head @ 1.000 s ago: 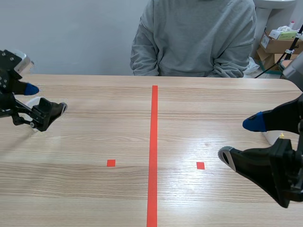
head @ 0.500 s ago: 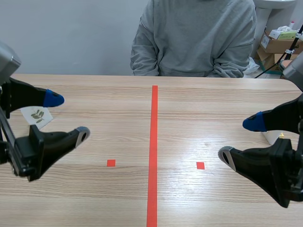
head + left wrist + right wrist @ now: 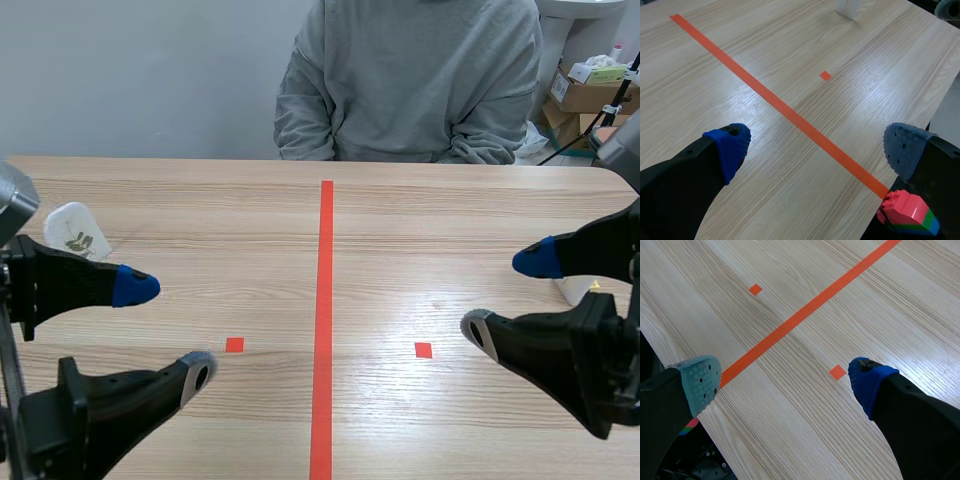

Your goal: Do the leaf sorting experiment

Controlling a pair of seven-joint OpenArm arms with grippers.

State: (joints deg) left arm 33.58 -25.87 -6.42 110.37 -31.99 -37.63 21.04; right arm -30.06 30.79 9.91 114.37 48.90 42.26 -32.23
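The left gripper (image 3: pixel 168 330) and right gripper (image 3: pixel 507 297) both gape wide, holding nothing, above the worktop (image 3: pixel 400 230). A white leaf card (image 3: pixel 75 232) sits beyond the left gripper.

The left end effector (image 3: pixel 167 330) and right end effector (image 3: pixel 508 297) are matte black — 2 thick fingers (image 3: pixel 595 248) each, tipped by a dotted blue pad (image 3: pixel 867 382) and a grey-green pad (image 3: pixel 700 382).

1. person (image 3: pixel 410 80): head cut off by frame edge; hands out of sight.
2. white card (image 3: pixel 72 230): leaf print too small to identify.
3. white object (image 3: pixel 572 290): mostly hidden behind right pincer (image 3: pixel 505 298).
4. coloured block (image 3: pixel 907 216): partly covered by left pincer (image 3: pixel 817 145), cut off at frame edge.
5. cardboard boxes (image 3: pixel 585 95): cut off, labels illegible.
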